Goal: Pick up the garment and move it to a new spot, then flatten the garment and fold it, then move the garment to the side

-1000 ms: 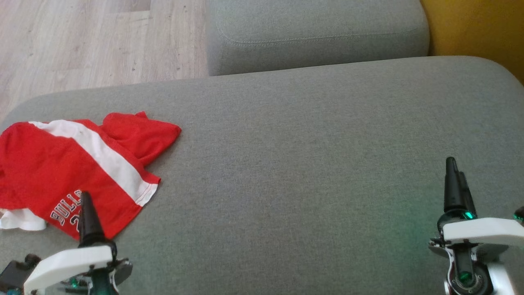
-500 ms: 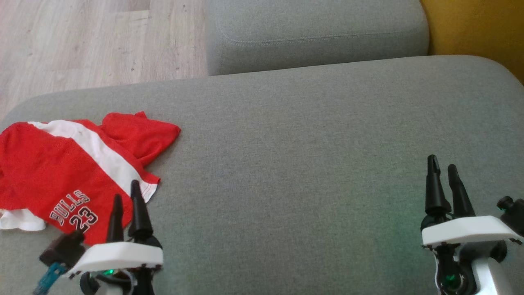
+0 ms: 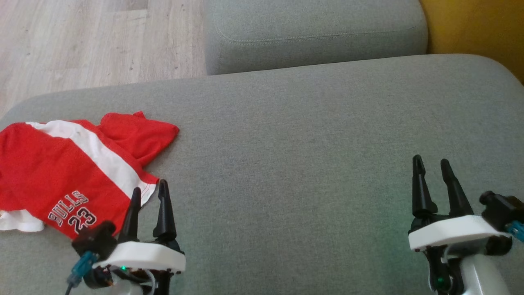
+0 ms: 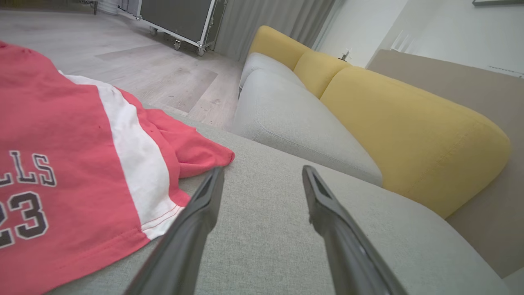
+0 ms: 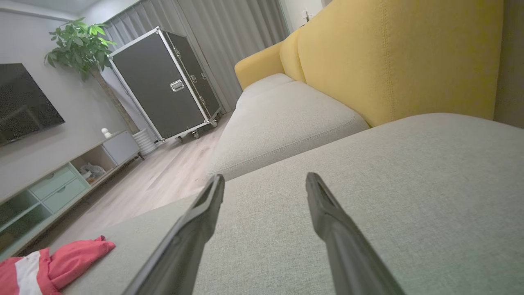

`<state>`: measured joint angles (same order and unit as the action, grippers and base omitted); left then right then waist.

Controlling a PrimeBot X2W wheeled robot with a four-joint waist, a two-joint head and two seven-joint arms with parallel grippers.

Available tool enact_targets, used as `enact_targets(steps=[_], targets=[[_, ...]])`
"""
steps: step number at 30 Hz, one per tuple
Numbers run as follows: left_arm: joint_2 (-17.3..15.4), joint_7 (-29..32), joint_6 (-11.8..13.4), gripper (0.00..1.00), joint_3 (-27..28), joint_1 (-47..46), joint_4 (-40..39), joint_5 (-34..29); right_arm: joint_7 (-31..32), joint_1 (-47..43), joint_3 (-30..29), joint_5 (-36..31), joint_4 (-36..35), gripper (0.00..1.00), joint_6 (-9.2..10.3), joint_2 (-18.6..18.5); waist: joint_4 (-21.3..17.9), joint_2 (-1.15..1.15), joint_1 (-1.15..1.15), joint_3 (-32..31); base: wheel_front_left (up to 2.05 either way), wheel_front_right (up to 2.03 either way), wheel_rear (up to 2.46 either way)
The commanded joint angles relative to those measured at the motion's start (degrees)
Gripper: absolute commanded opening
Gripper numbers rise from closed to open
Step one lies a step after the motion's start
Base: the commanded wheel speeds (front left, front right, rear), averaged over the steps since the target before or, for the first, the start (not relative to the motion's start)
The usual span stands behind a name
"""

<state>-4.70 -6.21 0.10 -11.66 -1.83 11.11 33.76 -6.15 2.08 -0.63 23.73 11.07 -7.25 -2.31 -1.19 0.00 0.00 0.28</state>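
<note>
The garment [image 3: 61,172] is a red jersey with a white stripe and "BULLS 23" print, lying rumpled at the left end of the grey sofa seat [image 3: 286,143]. In the left wrist view the garment [image 4: 61,164] lies to the left of the fingers. My left gripper [image 3: 149,190] is open, just off the garment's near right hem, with nothing between its fingers. My right gripper [image 3: 430,164] is open over bare cushion at the lower right, far from the garment. The right wrist view shows the garment [image 5: 49,266] far off at the lower left.
A second grey seat cushion [image 3: 315,32] lies behind, with a yellow backrest [image 3: 475,28] at the upper right. Wooden floor [image 3: 82,41] lies beyond the seat's left edge. A black wheeled case [image 5: 163,82], a plant [image 5: 82,45] and a low cabinet [image 5: 61,180] stand across the room.
My left gripper has moved right and turned, so both fingers now show beside the garment's hem. My right gripper has shifted left and turned likewise. The garment has not moved.
</note>
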Motion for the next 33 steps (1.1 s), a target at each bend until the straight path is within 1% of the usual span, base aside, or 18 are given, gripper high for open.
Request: enact_targets(steps=[1,12,22,28,30,31,33], targets=[[-1.0,-0.9,0.7,1.00,0.4,-3.1,-1.5,-2.0,-1.0,3.3,1.1,-2.4,-2.0,1.00,-0.16,-0.4,-0.1,0.00,0.00,0.0,0.00,0.00,0.00],[-2.6,-2.8,3.6,1.00,-3.3,-4.0,-0.5,-8.7,-2.8,3.9,2.0,-12.1,-1.9,1.00,-0.18,-0.5,-0.6,0.00,0.00,0.0,0.00,0.00,0.00],[-4.2,-4.5,5.9,1.00,-7.2,-4.9,-0.2,-16.2,-4.5,4.1,3.0,-21.4,-2.3,1.00,-0.20,-0.5,-0.7,0.00,0.00,0.0,0.00,0.00,0.00],[-5.2,-5.5,7.8,1.00,-9.8,-5.6,-0.2,-21.0,-5.5,4.5,3.7,-26.7,-2.5,1.00,-0.21,-0.5,-0.8,0.00,0.00,0.0,0.00,0.00,0.00],[-4.9,-5.8,7.6,1.00,-10.1,-5.5,-0.6,-20.8,-5.9,4.5,3.7,-27.4,-2.7,1.00,-0.21,-0.5,-0.8,0.00,0.00,-0.1,0.00,0.00,0.00],[-3.9,-6.1,7.0,1.00,-9.0,-5.1,-1.2,-19.1,-6.2,4.5,3.2,-26.1,-2.9,1.00,-0.22,-0.5,-0.7,0.00,0.00,-0.1,0.00,0.00,0.00],[-3.6,-6.3,6.6,1.00,-8.5,-4.9,-1.6,-18.9,-6.4,4.3,3.2,-25.3,-2.8,1.00,-0.22,-0.5,-0.7,0.00,0.00,-0.1,0.00,0.00,0.00]])
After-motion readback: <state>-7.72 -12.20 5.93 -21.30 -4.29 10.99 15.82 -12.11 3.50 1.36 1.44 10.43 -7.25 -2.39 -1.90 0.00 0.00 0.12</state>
